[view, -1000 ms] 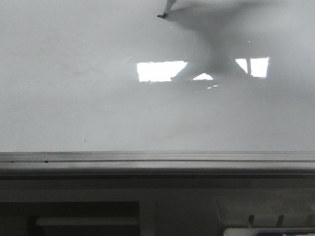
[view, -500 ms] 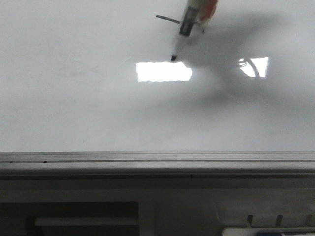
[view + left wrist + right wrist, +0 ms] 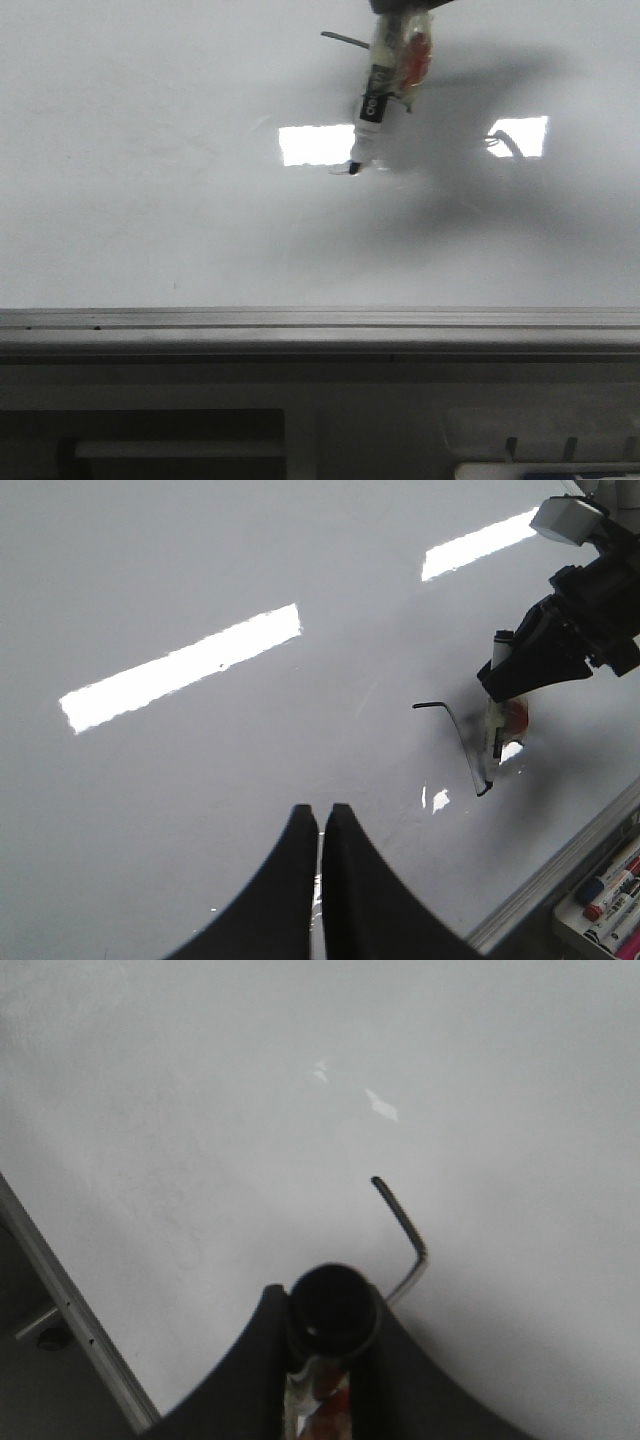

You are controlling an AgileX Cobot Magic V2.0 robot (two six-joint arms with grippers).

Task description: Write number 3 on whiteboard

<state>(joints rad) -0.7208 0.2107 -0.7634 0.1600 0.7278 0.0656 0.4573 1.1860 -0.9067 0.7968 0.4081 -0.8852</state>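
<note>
Right tool (image 3: 520, 670): I see it clenched on marker (image 3: 372, 110), tip touching whiteboard (image 3: 150, 200) upper centre, ending the 3 (image 3: 455, 730)'s first curve. Left tool (image 3: 320, 825): closed, idle.

Vs 1 s ago the marker (image 3: 377, 100) has come much further down the whiteboard (image 3: 150, 200) in front view: then only its tip showed at the top edge, 0.5 s ago the tip sat just above the left glare patch, now it touches the board at that patch's lower right corner. The number 3 (image 3: 455, 742) has grown from a short dash to a stroke w/ a bend running down to the tip. Right gripper (image 3: 405, 8) now edges into front view.
</note>
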